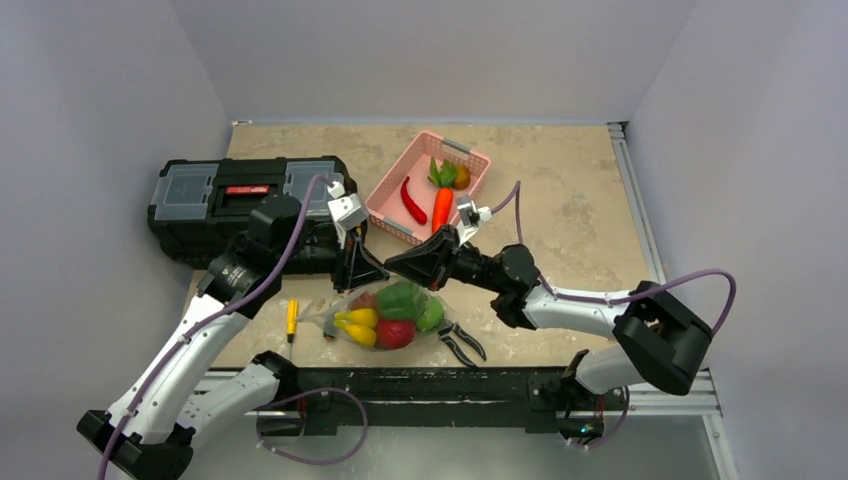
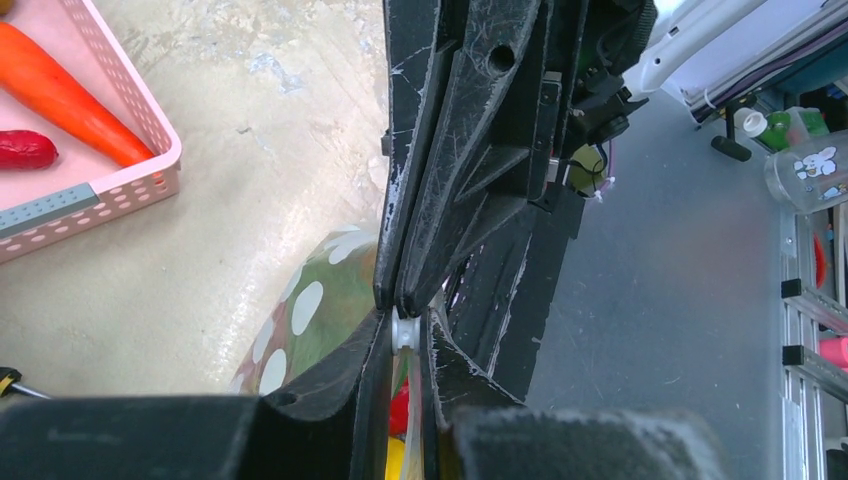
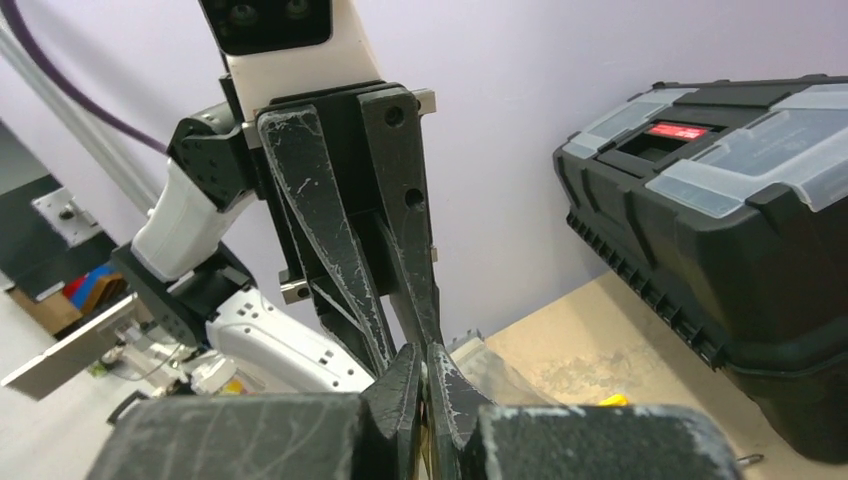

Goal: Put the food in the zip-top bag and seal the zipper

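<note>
Left gripper (image 2: 407, 338): nearly closed, pinching the zipper (image 2: 404, 328). The white strip shows squeezed between its two fingertips. Right gripper (image 3: 423, 358): fully closed, tips meeting the left's almost nose to nose. Whether the strip is actually inside its jaws I can't tell from either wrist view.

Key relation: both pinch points sit on practically the same spot of the rim, held up just above the load. The bag (image 1: 330, 322) hangs and slumps directly below and slightly nearward of the tips, resting on the tabletop (image 1: 560, 200) close to the middle of its near edge.

Food (image 1: 395, 333) is only partly in: banana (image 1: 358, 322) at the left end, pepper (image 1: 400, 298) on the far side under the grippers, red fruit nearest the edge.

Bag's long axis runs roughly parallel to the near edge, left to right. The mouth points up and toward the far edge, into the grippers. The crinkled tail sticks out at the left end.

My read: the zipper should run along that same left-right line, so sealing means one gripper anchoring while the other slides sideways along the strip. Neither arm is nearer; both are on it. The right has the freer run toward the right end. Strip direction isn't clear beyond the pinch, so treat that as a guess.
</note>
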Robot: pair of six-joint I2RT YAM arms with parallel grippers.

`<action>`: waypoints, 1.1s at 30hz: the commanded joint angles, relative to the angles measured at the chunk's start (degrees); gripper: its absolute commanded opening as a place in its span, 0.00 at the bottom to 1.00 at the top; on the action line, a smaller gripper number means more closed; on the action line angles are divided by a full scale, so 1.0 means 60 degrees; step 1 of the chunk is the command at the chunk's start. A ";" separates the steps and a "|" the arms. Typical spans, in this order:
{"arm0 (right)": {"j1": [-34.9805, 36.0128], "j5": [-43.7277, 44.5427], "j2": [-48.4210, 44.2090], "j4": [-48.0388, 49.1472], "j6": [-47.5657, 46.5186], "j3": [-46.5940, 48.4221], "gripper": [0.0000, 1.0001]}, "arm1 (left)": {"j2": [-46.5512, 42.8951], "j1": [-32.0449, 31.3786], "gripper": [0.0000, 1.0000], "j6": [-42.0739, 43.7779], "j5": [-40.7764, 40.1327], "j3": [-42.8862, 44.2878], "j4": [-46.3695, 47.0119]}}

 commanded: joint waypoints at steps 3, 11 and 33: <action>0.0826 0.3928 -0.1118 -0.1225 -0.1581 -0.0760 0.00 | -0.0044 0.0037 0.00 -0.0246 0.0012 0.0161 0.0452; 0.0940 0.5963 -0.1704 -0.1885 -0.3145 -0.0840 0.00 | 0.0361 0.0040 0.00 -0.0174 -0.0162 0.0390 -0.0352; 0.0714 0.4017 -0.3268 -0.8803 -0.5860 0.1750 0.09 | 0.0249 0.0055 0.00 0.1479 -0.0401 0.1433 -0.1908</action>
